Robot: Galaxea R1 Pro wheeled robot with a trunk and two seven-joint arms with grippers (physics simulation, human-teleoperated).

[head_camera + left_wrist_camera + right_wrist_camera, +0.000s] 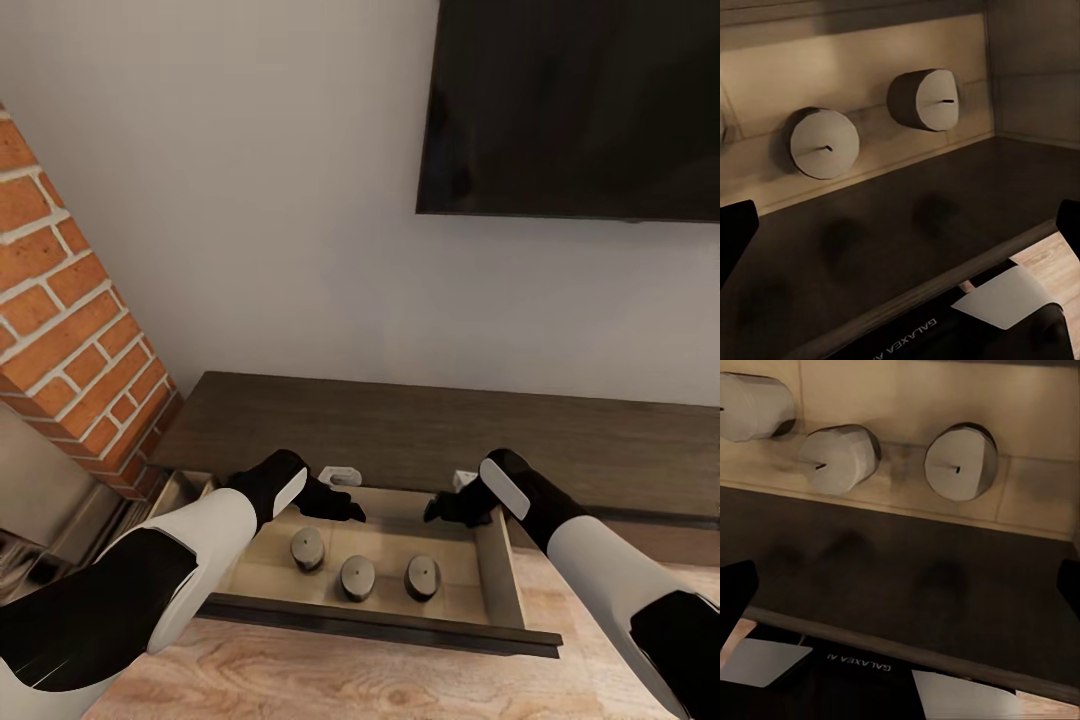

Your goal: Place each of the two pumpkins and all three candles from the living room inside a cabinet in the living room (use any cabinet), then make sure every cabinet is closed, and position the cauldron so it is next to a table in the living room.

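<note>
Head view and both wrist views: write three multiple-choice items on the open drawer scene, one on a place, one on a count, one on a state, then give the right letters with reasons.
1. Where do the short grey-brown cylindrical candles stand?
A. on top of the cabinet
B. inside the pale open drawer
C. on the wooden floor

2. How many candles are in that drawer?
A. one
B. two
C. three

3. What state is the long dark brown wooden cabinet in?
A. every drawer shut
B. one drawer pulled out
C. its top lifted off

Answers: 1 B, the candles rest on the drawer's pale bottom between its walls. 2 C, the head view shows three in a row. 3 B, the drawer front juts out toward the robot, with the left gripper and right gripper empty above it.
</note>
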